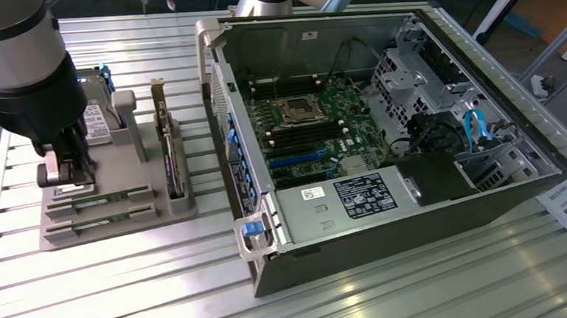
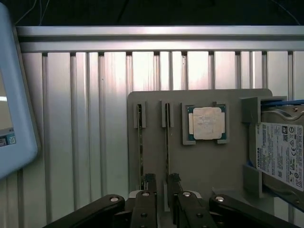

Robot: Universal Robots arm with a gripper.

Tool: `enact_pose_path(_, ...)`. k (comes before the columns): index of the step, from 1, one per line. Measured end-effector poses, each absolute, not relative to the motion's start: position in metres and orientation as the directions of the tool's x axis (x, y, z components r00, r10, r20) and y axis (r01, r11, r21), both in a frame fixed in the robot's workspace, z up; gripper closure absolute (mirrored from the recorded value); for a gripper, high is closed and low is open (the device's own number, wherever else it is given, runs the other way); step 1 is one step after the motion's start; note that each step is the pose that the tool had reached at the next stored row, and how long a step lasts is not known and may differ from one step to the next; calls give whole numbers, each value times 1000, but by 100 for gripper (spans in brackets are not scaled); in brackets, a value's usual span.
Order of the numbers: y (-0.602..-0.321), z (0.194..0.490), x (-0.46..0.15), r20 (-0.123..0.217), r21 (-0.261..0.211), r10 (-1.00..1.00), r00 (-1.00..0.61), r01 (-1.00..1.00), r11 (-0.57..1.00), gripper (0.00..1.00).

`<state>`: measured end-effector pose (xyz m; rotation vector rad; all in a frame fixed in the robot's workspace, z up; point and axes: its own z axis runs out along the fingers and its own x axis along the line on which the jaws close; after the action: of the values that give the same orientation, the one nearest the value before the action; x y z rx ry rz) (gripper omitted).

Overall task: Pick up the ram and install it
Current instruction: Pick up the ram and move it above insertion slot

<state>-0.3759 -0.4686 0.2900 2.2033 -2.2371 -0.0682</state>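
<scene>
Two ram sticks stand on edge in slots of a grey holder (image 1: 120, 235): one (image 1: 99, 197) nearer the gripper, the other (image 1: 98, 220) beside it. In the wrist view they appear as thin lines, ram (image 2: 167, 147) and ram (image 2: 139, 147). My gripper (image 1: 69, 185) hangs just above the holder at one end of the nearer stick. Its dark fingers (image 2: 151, 183) stand apart, and that stick runs into the gap between them. The gripper (image 2: 162, 187) is open and holds nothing.
The holder also carries a silver processor (image 2: 206, 123), a hard drive (image 2: 280, 156) and a tall expansion card (image 1: 172, 166). An open computer case (image 1: 386, 219) lies at the exterior view's right, its motherboard (image 1: 307, 132) exposed. A light blue object (image 2: 14, 95) sits near the holder.
</scene>
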Motion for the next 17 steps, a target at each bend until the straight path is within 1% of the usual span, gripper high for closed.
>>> enact_pose_path(17, -476, 262, -376, -30, 32, -999, -16, -999, 15, 76)
